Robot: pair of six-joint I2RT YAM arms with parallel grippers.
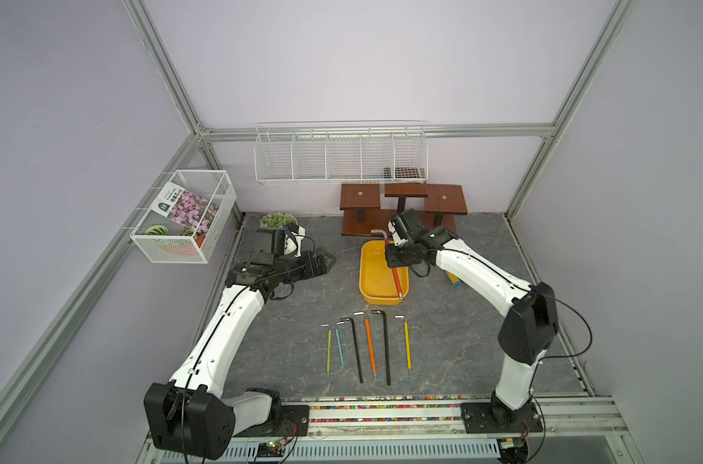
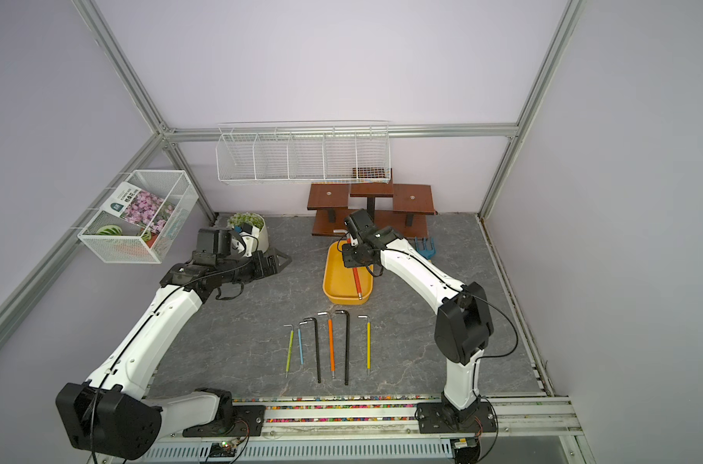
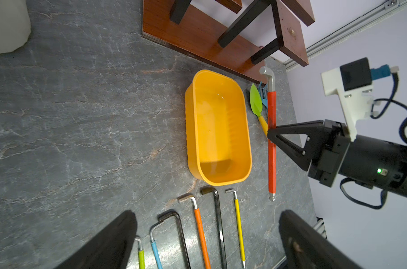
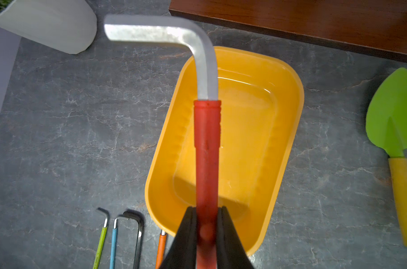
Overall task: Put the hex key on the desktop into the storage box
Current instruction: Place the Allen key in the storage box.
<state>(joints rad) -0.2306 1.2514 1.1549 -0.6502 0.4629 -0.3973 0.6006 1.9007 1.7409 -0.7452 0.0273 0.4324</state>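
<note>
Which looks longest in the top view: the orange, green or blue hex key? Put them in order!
1. orange hex key
2. green hex key
3. blue hex key
They lie side by side, so nearness to the camera hardly matters.

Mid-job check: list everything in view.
red hex key: one, red, held near box
other hex keys: six, green, blue, black, orange, black, yellow; row on desktop
box: one, yellow, mid-desktop
desktop: one, grey, underneath
stand: one, brown, behind box
trowel: one, green, right of box
rake: one, blue, by trowel
pot: one, white, back left
wire rack: one, white, back wall
wire basket: one, white, left wall
left gripper: open, left of box
right gripper: shut on red hex key
</note>
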